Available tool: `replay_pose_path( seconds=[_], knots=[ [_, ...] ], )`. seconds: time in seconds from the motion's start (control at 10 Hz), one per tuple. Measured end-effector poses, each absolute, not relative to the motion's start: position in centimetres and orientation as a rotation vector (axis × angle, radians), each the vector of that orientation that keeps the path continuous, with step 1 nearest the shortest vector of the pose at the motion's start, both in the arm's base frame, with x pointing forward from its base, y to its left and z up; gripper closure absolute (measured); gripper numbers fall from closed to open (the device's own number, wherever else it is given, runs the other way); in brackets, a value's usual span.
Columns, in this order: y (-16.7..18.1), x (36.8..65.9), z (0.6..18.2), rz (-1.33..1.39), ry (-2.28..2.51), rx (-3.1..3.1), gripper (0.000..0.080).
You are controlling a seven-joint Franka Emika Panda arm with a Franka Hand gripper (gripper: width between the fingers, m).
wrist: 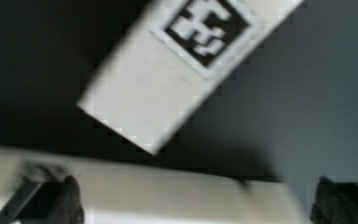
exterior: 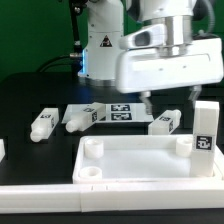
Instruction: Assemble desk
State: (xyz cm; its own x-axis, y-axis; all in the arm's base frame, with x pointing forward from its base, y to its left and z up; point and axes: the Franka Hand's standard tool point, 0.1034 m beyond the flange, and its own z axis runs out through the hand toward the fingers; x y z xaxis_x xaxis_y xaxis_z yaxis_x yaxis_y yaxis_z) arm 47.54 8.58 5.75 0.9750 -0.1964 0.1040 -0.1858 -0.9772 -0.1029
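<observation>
The white rimmed tabletop [exterior: 140,165] lies flat at the front, with round sockets at its corners. One white tagged leg [exterior: 205,130] stands upright at its near corner on the exterior view's right. Three more legs lie on the black table behind it: one [exterior: 42,123], a second [exterior: 80,117] and a third [exterior: 165,122]. My gripper [exterior: 168,103] hovers open and empty just above the third leg and the tabletop's far rim. In the wrist view my gripper [wrist: 197,205] has its dark fingers [wrist: 48,200] spread wide over the rim [wrist: 176,185], with a tagged leg [wrist: 167,70] beyond.
The marker board [exterior: 115,112] lies flat on the table behind the lying legs. The robot's base [exterior: 100,45] stands at the back. A white edge strip [exterior: 60,198] runs along the front of the table.
</observation>
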Motion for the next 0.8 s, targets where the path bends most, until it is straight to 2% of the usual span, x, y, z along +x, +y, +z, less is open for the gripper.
replay_pose_path(
  seconds=[0.1,0.4,0.8],
  knots=[
    [7.6,48.9,6.3,-0.184,0.337,-3.012,0.015],
    [8.0,48.5,6.0,-0.164,0.609,-2.955,0.015],
    [6.1,47.8,4.1,0.04,1.161,-2.678,0.015]
  ],
)
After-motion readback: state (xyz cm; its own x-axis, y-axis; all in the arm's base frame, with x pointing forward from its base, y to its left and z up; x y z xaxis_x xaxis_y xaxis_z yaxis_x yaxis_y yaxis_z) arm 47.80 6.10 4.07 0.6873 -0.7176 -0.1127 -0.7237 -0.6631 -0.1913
